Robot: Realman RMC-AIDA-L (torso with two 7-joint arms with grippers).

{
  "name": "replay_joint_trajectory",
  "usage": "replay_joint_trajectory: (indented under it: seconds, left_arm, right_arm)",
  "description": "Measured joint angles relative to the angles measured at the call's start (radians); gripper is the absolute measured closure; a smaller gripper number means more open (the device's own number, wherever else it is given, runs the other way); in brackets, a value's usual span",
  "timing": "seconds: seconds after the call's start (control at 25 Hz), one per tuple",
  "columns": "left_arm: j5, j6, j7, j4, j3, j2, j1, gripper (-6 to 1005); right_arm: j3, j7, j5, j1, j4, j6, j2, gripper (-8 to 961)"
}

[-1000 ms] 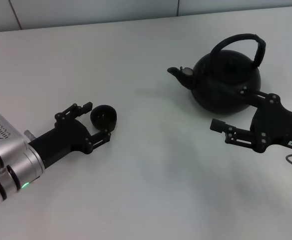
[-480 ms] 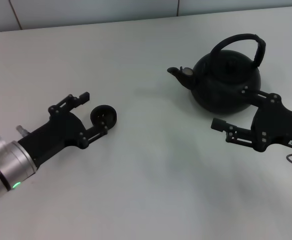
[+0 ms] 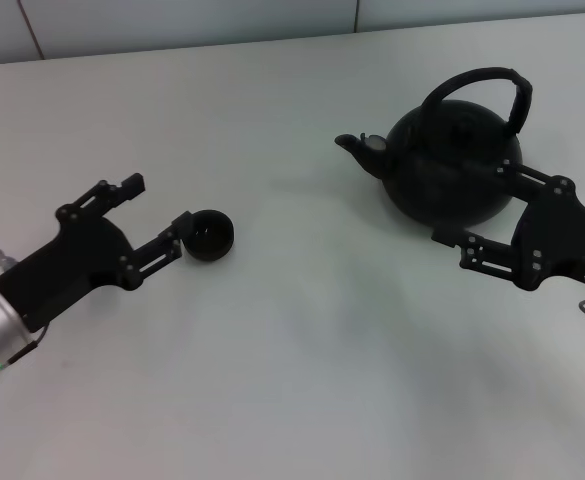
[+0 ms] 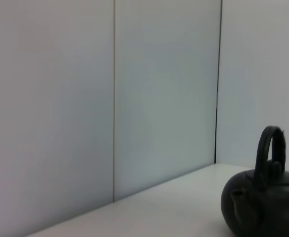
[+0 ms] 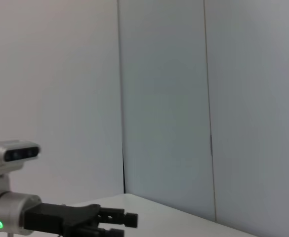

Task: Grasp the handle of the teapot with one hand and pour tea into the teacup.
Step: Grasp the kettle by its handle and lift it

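Only one teapot (image 3: pixel 452 165) and one teacup (image 3: pixel 210 235) stand on the desk (image 3: pixel 302 350). Left gripper (image 3: pixel 157 215), fingers spread, draws back above the table from the teacup; right gripper (image 3: pixel 472 210), fingers open, flanks the teapot's near side.

A plain white table (image 3: pixel 302 380) fills the head view, smooth and unmarked. Behind its far edge stands a pale grey wall (image 4: pixel 164 84) made of flat panels, with thin dark vertical seams (image 5: pixel 119 98) running between them.
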Motion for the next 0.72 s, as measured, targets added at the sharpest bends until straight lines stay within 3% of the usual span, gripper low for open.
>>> replay_joint_trajectory:
  seconds: [0.44, 0.72]
  left_arm:
    - [-0.004, 0.153, 0.016, 0.088, -0.005, 0.001, 0.063, 232]
    - [-0.004, 0.169, 0.020, 0.107, -0.006, 0.000, 0.075, 232]
  right_arm:
    - [0.118, 0.000, 0.000, -0.015, 0.029, 0.048, 0.003, 288]
    - [0.306, 0.005, 0.000, -0.018, 0.092, 0.122, 0.004, 291]
